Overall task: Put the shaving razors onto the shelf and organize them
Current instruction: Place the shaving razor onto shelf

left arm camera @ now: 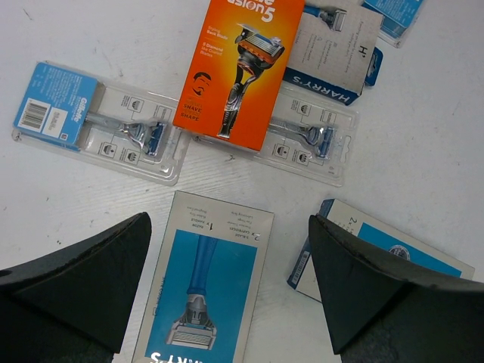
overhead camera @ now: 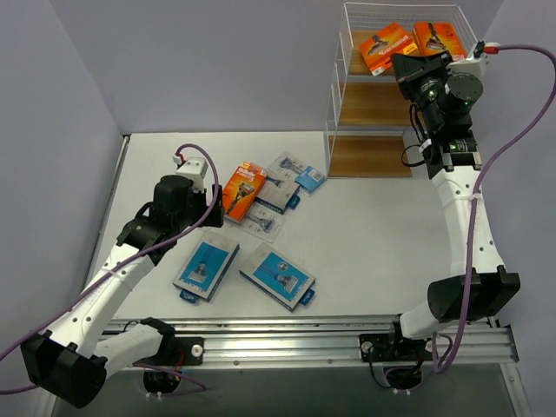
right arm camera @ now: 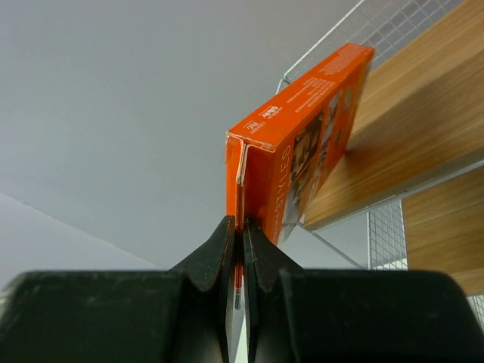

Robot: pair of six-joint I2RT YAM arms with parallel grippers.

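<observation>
Pinching the thin flap at the near end of an orange box [right arm camera: 302, 144], the right gripper [right arm camera: 240, 224] is holding its jaws all but together, with only the card between them; the box is reaching away from the fingertips at a tilt, its far part lying over the wooden top tier [right arm camera: 423, 91] of the shelf [overhead camera: 369, 104]; seen from overhead, a second orange box [overhead camera: 437, 36] is resting on the same tier just beside the gripper, and which of the two is the pinched one is not plain from that view; the left gripper [left arm camera: 228, 223] is hanging over the table [left arm camera: 423, 151] with its jaws spread wide and gripping nothing; a blue-and-grey box [left arm camera: 204, 295] is lying flat below the gap between the fingers, and whether they are touching it I cannot tell; a second blue-and-grey box [left arm camera: 408, 253] is showing partly from behind one finger; beyond the fingertips a loose orange pack [left arm camera: 240, 68] is lying face up, overlapping a clear blister pack [left arm camera: 314, 144] on one side; another blister pack [left arm camera: 98, 121] is sitting just beside it on the other; a further grey box [left arm camera: 336, 53] is lying right beside the orange pack.
</observation>
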